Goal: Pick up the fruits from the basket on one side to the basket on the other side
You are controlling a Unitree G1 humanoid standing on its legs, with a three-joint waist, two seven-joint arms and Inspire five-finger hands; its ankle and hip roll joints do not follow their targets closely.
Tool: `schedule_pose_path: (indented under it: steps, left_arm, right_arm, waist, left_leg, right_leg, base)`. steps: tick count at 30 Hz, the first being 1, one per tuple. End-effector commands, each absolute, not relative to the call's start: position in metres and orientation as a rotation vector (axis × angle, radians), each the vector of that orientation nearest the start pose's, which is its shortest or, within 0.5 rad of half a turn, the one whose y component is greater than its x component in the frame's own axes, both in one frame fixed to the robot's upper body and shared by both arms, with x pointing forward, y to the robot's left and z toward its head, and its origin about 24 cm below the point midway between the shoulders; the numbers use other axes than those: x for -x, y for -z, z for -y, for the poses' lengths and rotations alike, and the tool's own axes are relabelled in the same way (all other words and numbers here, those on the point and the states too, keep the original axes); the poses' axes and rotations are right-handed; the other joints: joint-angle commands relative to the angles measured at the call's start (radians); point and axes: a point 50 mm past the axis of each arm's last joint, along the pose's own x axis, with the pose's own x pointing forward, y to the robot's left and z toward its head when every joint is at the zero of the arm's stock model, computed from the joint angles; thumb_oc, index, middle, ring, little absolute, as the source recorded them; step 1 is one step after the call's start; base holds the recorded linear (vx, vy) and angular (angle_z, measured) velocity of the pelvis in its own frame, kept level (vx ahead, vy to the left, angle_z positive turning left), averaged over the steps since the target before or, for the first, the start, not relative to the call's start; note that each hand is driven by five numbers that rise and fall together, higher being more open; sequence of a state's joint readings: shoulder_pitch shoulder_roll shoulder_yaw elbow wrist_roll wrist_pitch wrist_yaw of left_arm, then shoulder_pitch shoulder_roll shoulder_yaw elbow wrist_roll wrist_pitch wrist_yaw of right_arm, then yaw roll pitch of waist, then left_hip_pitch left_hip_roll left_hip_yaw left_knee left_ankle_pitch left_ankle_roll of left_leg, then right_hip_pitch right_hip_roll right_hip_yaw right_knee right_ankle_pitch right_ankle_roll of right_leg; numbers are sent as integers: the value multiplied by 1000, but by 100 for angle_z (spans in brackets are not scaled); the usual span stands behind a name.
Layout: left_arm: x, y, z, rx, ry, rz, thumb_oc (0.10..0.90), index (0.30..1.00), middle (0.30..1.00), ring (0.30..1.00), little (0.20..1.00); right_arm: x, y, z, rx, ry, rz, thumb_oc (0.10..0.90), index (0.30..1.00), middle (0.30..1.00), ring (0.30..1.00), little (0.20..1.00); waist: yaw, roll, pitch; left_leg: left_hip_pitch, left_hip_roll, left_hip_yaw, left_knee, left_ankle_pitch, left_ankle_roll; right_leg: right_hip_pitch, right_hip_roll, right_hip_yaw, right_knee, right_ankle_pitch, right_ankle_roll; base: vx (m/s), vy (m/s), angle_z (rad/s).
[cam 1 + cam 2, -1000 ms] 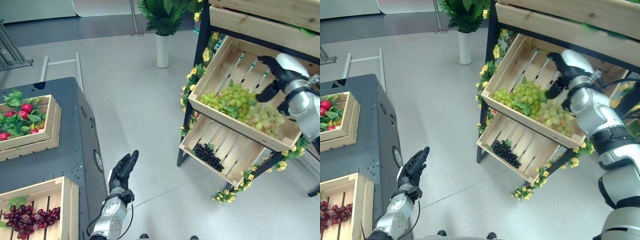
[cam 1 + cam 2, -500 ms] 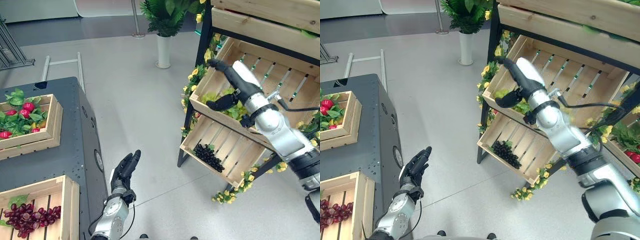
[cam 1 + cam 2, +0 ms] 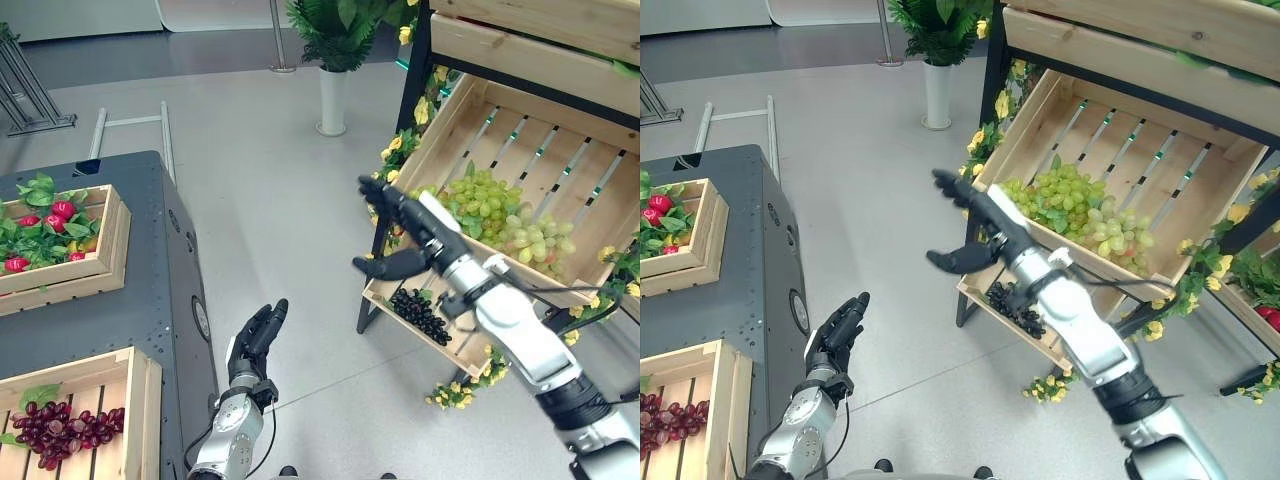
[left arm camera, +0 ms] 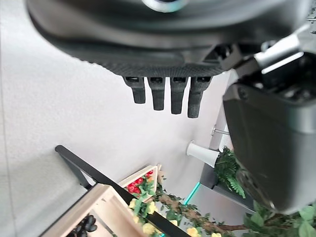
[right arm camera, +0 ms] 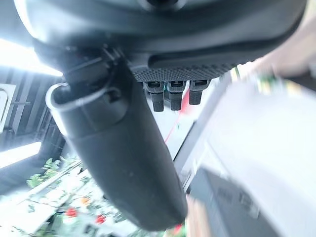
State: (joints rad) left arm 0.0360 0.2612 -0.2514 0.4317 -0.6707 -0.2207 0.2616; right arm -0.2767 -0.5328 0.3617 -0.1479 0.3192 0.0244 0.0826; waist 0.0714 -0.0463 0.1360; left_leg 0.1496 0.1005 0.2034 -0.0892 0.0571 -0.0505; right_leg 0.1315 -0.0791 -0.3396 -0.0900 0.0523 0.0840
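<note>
Green grapes (image 3: pixel 505 215) lie in the upper slanted wooden crate (image 3: pixel 440 120) of the shelf on the right, and black grapes (image 3: pixel 418 312) in the crate below. My right hand (image 3: pixel 412 232) hovers open in front of the shelf's left edge, fingers straight, thumb spread, holding nothing. On the dark cart at the left, a crate (image 3: pixel 110 235) holds red fruits with leaves (image 3: pixel 45 225) and a nearer crate (image 3: pixel 135 400) holds purple grapes (image 3: pixel 50 435). My left hand (image 3: pixel 255 340) hangs open low beside the cart, its straight fingers (image 4: pixel 165 96) empty.
The dark cart (image 3: pixel 150 300) fills the left side. The black-framed shelf is trimmed with yellow flowers (image 3: pixel 400 150). A potted plant in a white vase (image 3: pixel 332 100) stands behind, and a metal frame (image 3: pixel 130 125) lies on the grey floor between.
My right hand has drawn out of the green-grape crate and swung left in front of the shelf, empty. The left hand has stayed put; the camera shifted slightly.
</note>
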Motion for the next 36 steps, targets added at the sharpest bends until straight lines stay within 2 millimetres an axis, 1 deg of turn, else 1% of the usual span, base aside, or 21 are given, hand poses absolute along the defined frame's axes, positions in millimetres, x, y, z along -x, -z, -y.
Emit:
schedule_pose_path:
  steps: [1,4,6,7,9,13,16,19,21,23,24,25,26,27,28,29,31,32,34,36]
  left_arm:
    - [-247,3,-177,300,-172,-57,800,900,900,900,900]
    - [-242,1,-173,315,-175,-42,800,900,900,900,900]
    - [-238,1,-176,308,-172,-41,800,900,900,900,900]
    - [-236,2,-178,301,-172,-47,800,900,900,900,900]
    - [-233,6,-183,287,-184,-62,800,900,900,900,900]
    - [-231,8,-192,260,-192,-78,800,900,900,900,900]
    - [-231,9,-192,217,-194,-81,800,900,900,900,900]
    - [-231,10,-192,159,-201,-94,800,900,900,900,900]
    - [-233,8,-193,130,-202,-89,800,900,900,900,900]
    - [-232,8,-195,107,-214,-92,800,900,900,900,900]
    - [-231,9,-196,97,-218,-97,800,900,900,900,900]
    - [-231,11,-195,74,-204,-107,800,900,900,900,900]
    - [-233,12,-190,53,-151,-114,800,900,900,900,900]
    - [-236,11,-187,41,-105,-120,800,900,900,900,900]
    - [-237,12,-185,34,-85,-123,800,900,900,900,900]
    - [-237,15,-182,32,-67,-145,800,900,900,900,900]
    - [-232,23,-181,27,-68,-184,800,900,900,900,900]
    - [-231,24,-181,28,-63,-188,800,900,900,900,900]
    - [-226,21,-182,24,-40,-175,800,900,900,900,900]
    - [-223,18,-182,9,-20,-161,800,900,900,900,900]
  right_arm:
    - [-267,-158,123,18,-541,540,800,900,900,900,900]
    - [-251,-122,112,-4,-550,490,800,900,900,900,900]
    - [-242,-102,111,-20,-595,429,800,900,900,900,900]
    - [-239,-96,113,-17,-613,407,800,900,900,900,900]
    - [-234,-88,115,2,-650,371,800,900,900,900,900]
    - [-233,-85,117,-11,-687,331,800,900,900,900,900]
    - [-236,-76,111,-36,-717,266,800,900,900,900,900]
    - [-236,-57,100,-28,-775,129,800,900,900,900,900]
    - [-237,-50,97,-17,-783,75,800,900,900,900,900]
    - [-238,-44,96,-26,-797,23,800,900,900,900,900]
    - [-237,-41,96,-35,-792,2,800,900,900,900,900]
    - [-236,-37,98,-66,-768,-31,800,900,900,900,900]
    - [-235,-36,103,-114,-710,-50,800,900,900,900,900]
    - [-233,-34,107,-139,-660,-53,800,900,900,900,900]
    - [-233,-33,110,-149,-638,-52,800,900,900,900,900]
    - [-233,-31,115,-167,-611,-47,800,900,900,900,900]
    - [-234,-26,123,-186,-555,-53,800,900,900,900,900]
    - [-234,-27,124,-194,-545,-52,800,900,900,900,900]
    - [-232,-29,123,-244,-512,-27,800,900,900,900,900]
    - [-230,-29,120,-248,-486,-21,800,900,900,900,900]
  waist:
    - [-10,-6,-26]
    - [-4,5,-21]
    - [1,11,-12]
    - [3,11,-9]
    - [6,10,-3]
    - [19,7,1]
    - [34,8,4]
    - [52,8,11]
    - [65,10,24]
    - [73,10,37]
    - [73,10,40]
    - [61,13,44]
    - [40,17,54]
    - [27,18,63]
    - [24,18,68]
    - [23,20,76]
    - [35,27,73]
    - [35,28,71]
    - [37,30,63]
    - [40,28,62]
  left_leg:
    - [13,-85,-18,2,-144,49]
    - [4,-83,-25,2,-139,51]
    - [-4,-82,-31,2,-136,51]
    - [-6,-81,-35,2,-134,51]
    - [-7,-81,-42,2,-132,48]
    - [-10,-85,-60,2,-127,43]
    - [-12,-86,-74,2,-121,39]
    - [-19,-87,-90,2,-113,32]
    - [-17,-81,-96,2,-113,22]
    - [-24,-78,-93,2,-101,16]
    - [-26,-77,-81,2,-96,13]
    - [-28,-76,-7,2,-84,8]
    - [-41,-69,126,8,-68,-1]
    - [-59,-58,209,19,-61,-5]
    - [-71,-54,233,23,-57,-4]
    - [-86,-49,250,15,-47,-2]
    - [-92,-67,176,2,-45,9]
    - [-87,-68,177,2,-49,14]
    - [-61,-84,162,2,-76,49]
    - [-51,-96,151,2,-89,70]
  right_leg:
    - [55,-6,2,3,-88,-8]
    - [51,-8,-4,3,-90,-9]
    - [50,-8,-12,3,-91,-9]
    - [50,-8,-16,3,-93,-10]
    - [55,-7,-24,3,-96,-12]
    - [61,-6,-42,3,-103,-17]
    - [66,-3,-56,3,-107,-23]
    - [68,1,-67,3,-112,-32]
    - [72,8,-66,3,-122,-35]
    - [69,12,-70,3,-121,-42]
    - [69,12,-75,3,-120,-42]
    - [75,9,-102,3,-114,-35]
    - [81,-1,-158,15,-114,-26]
    - [81,-9,-200,32,-119,-25]
    - [81,-12,-217,41,-123,-26]
    - [80,-14,-241,58,-132,-28]
    - [79,-14,-224,78,-139,-18]
    - [78,-17,-229,83,-142,-17]
    - [68,-34,-233,128,-159,-9]
    - [62,-54,-235,180,-168,1]
  base:
    - [36,-35,3]
    - [10,-30,4]
    - [-28,-59,4]
    - [-12,-79,12]
    - [5,-85,22]
    - [20,-82,10]
    - [43,-83,18]
    - [53,-87,9]
    - [55,-88,23]
    - [20,-33,10]
    - [25,47,8]
    - [0,91,33]
    - [-36,101,71]
    - [-69,66,102]
    - [-53,64,142]
    - [16,133,157]
    - [78,177,128]
    - [117,202,63]
    - [131,232,47]
    - [112,221,36]
